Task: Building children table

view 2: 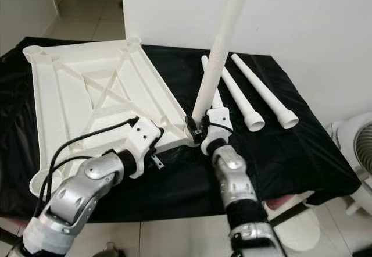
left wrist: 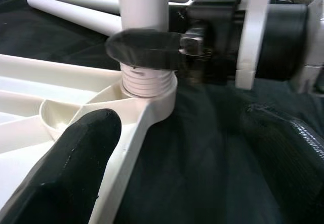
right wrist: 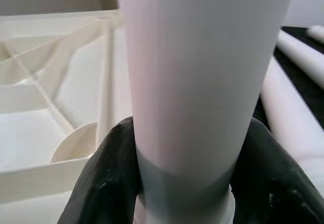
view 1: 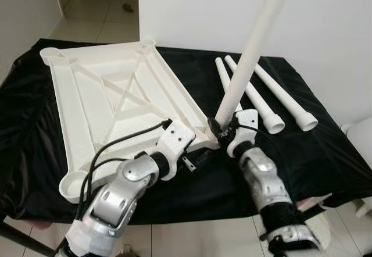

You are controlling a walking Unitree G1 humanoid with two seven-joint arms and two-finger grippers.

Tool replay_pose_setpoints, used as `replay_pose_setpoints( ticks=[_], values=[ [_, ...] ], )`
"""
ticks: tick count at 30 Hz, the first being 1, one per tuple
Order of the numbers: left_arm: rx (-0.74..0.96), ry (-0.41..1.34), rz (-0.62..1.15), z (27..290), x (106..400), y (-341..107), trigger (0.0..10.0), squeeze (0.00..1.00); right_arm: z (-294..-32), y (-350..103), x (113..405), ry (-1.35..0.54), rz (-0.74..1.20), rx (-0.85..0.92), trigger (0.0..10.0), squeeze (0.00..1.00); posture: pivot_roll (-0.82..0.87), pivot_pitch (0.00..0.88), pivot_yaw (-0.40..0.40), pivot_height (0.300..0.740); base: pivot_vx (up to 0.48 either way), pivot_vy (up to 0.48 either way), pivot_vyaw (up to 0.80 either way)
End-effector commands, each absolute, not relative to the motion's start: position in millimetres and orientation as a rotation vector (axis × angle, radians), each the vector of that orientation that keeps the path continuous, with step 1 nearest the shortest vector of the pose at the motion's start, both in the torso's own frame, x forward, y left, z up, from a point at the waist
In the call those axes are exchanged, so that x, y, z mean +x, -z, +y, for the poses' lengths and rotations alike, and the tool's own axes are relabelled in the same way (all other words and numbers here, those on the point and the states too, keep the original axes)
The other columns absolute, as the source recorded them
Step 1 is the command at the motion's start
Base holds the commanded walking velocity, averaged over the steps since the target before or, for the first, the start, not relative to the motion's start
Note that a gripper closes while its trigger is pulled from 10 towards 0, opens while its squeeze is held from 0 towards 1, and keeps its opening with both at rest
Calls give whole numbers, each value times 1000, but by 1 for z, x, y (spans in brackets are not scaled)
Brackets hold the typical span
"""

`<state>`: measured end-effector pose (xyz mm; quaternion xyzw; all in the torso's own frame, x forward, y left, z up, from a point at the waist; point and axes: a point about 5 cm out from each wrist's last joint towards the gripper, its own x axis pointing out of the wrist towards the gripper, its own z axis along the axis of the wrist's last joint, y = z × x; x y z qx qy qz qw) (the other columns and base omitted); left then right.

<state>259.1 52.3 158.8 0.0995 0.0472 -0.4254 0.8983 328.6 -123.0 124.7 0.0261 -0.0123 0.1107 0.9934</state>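
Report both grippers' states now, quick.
Left gripper: open, holding nothing, one finger resting on the tabletop by the corner socket.
Right gripper: closed around the upright table leg just above its threads.

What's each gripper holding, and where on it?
Right gripper clamps the upright table leg just above its threaded end at the tabletop corner socket. Left gripper holds nothing.

I see the white tabletop (view 1: pixel 116 106) lying upside down, ribs up; one white leg (view 1: pixel 253 53) stands tilted in its near corner socket, three more legs (view 1: pixel 273 97) lying just beside it
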Motion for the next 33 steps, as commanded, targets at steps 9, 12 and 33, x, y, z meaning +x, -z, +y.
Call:
replay_pose_setpoints(
  ticks=[9,12,33],
  values=[
    [193,874,117,50,255,-156,10000,0,-108,-120,308,-124,24,99,0,0,69,37,-93,740,0,0,0],
    [195,873,115,49,257,-156,10000,0,-114,-122,310,-118,42,91,10000,780,67,31,-94,740,0,0,0],
    [200,854,103,53,261,-161,10000,0,-153,-144,330,-670,-29,-123,10000,0,71,39,-88,740,0,0,0]
  ],
)
